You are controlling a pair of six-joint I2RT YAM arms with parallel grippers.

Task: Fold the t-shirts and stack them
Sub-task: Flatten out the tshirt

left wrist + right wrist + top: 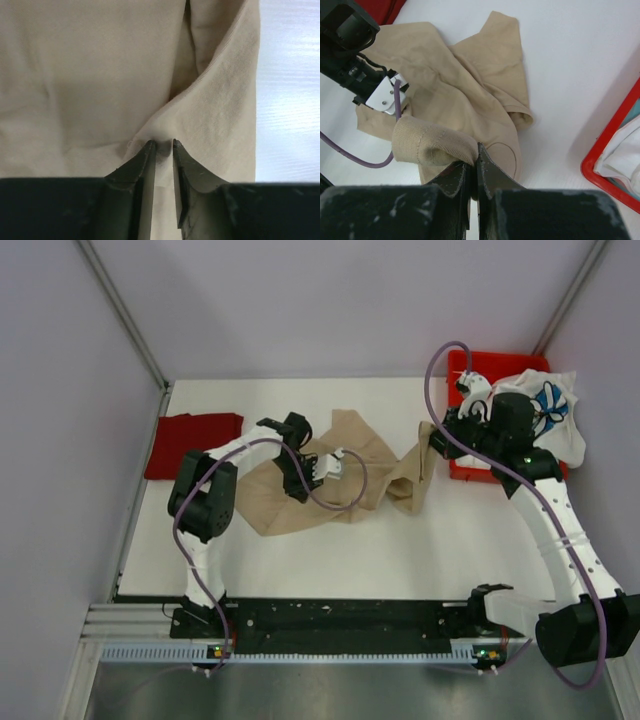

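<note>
Top external view: I counted three shirts. One tan t-shirt (pixel 272 508) lay crumpled mid-bench, one folded dark red t-shirt (pixel 192 443) sat at the bench's (pixel 400 540) far left edge, and one white t-shirt (pixel 562 425) spilled over the red bin (pixel 478 363) in the far right corner. The blue print on the white one was too small for me to read. The left claw (pixel 305 472) was down on the middle of the tan cloth. The right claw (pixel 430 443) met the same shirt's right end, just beside the bin. Bare bench ran between the tan shirt and the arm bases.

Left wrist view: the two fingers stood almost together, pinching a raised fold of the tan t-shirt. Cloth filled most of the picture, and a strip of bare bench showed on the right, past the shirt's edge.

Right wrist view: the fingers were clamped on a rolled hem of the tan t-shirt, lifted off the bench. The rest of the shirt trailed away towards the left arm and its purple cable (pixel 355 150). Open bench lay on the right, up to the bin's rim.
</note>
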